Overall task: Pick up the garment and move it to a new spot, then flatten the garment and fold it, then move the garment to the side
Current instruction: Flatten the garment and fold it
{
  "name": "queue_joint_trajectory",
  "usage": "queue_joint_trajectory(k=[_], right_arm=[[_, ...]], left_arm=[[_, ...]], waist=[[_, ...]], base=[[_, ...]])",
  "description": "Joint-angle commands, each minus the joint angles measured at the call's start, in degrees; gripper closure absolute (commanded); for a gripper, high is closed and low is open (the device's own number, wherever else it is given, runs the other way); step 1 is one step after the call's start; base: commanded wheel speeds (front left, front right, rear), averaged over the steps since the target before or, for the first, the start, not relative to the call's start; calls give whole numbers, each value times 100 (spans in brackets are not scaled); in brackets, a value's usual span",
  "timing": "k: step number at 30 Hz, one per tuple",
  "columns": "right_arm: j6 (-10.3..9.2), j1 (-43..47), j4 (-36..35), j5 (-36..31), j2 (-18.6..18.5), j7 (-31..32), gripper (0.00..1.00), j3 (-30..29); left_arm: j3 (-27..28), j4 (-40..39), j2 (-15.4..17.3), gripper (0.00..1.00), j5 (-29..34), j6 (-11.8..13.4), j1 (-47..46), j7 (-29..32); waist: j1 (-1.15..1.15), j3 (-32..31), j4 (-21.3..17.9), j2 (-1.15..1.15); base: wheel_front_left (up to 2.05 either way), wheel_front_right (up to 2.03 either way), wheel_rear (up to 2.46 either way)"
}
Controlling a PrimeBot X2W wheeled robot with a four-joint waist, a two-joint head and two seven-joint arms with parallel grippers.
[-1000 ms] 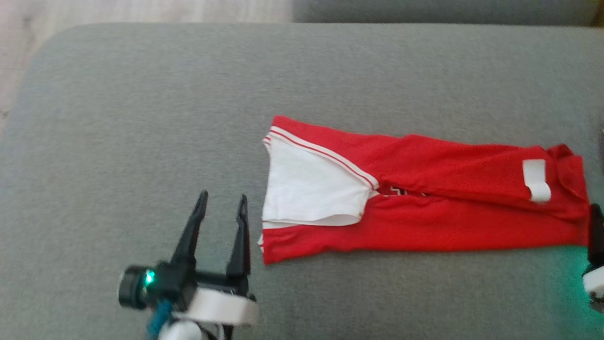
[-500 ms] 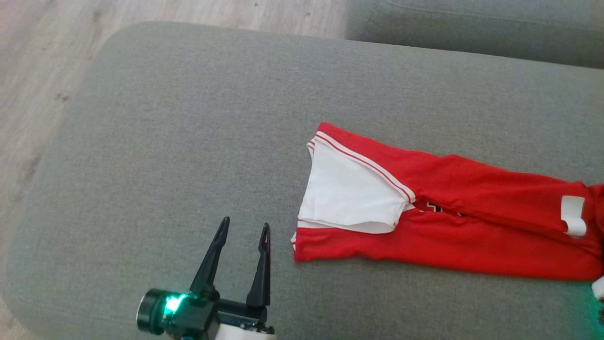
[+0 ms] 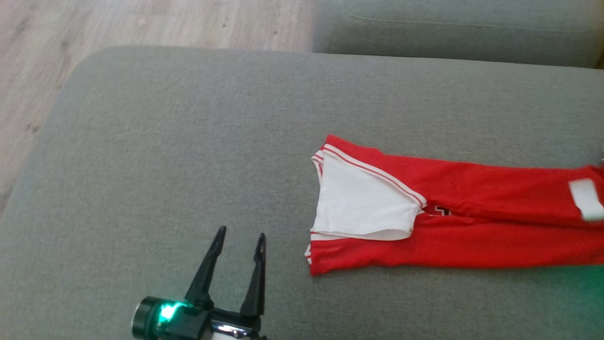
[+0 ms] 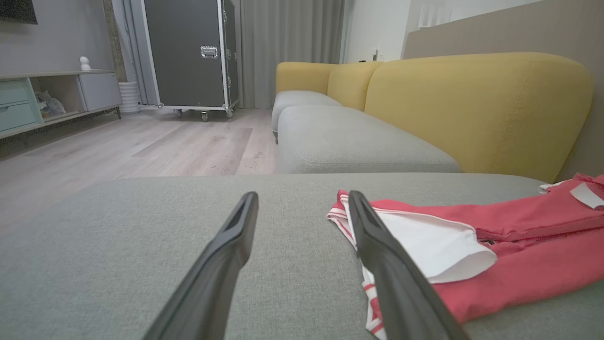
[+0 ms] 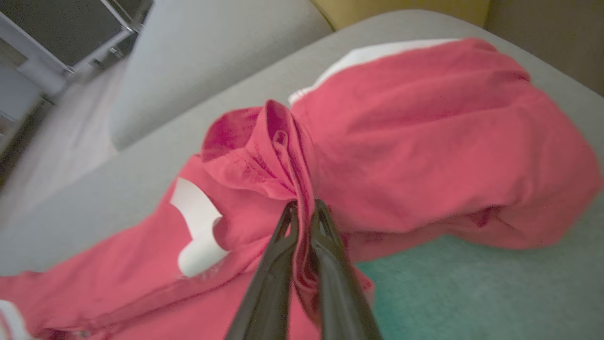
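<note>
Since the earlier frames the right gripper has closed: its two dark fingers are now pressed together on a raised ridge of red cloth, with the fold pinched between them. The head camera has also shifted, so the change of framing is not a move of the goods. The grey cushion extends ahead of and to both sides of both grippers and carries everything noted here. Beyond it, ahead of the left gripper, are a wooden floor, a second grey seat and a yellow sofa back. The garment, red with white trim, lies flat on the cushion as a long folded strip. It runs from just right of the left gripper's fingertips away towards the right gripper, which holds its bunched far end slightly lifted. A white panel edged with red and white stripes sits at the end nearest the left gripper, to the right of its fingers and a little ahead of them. A small white label lies on the red cloth, to the left of the right gripper's fingers in the right wrist view. The left gripper is low over bare cushion with its fingers spread wide. It grips nothing and is clear of the garment's edge.
</note>
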Motion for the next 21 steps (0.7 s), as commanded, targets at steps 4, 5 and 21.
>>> queue_joint_trajectory(k=[4, 5, 21], right_arm=[[-4, -105, -1045, 754, 178, 301, 100, 237], [-4, -85, -1298, 913, 302, 385, 100, 306], [-4, -549, -2833, 1430, 1645, 1114, 100, 1906]], left_arm=[[325, -102, -93, 0, 77, -140, -50, -54], [339, -91, -108, 0, 92, -177, -40, -54], [466, 30, -362, 0, 280, -560, -117, -54]], waist=[[0, -148, -145, 0], [0, -165, -154, 0], [0, -77, 317, 0]], base=[[0, 0, 0], [0, 0, 0], [0, 0, 0]])
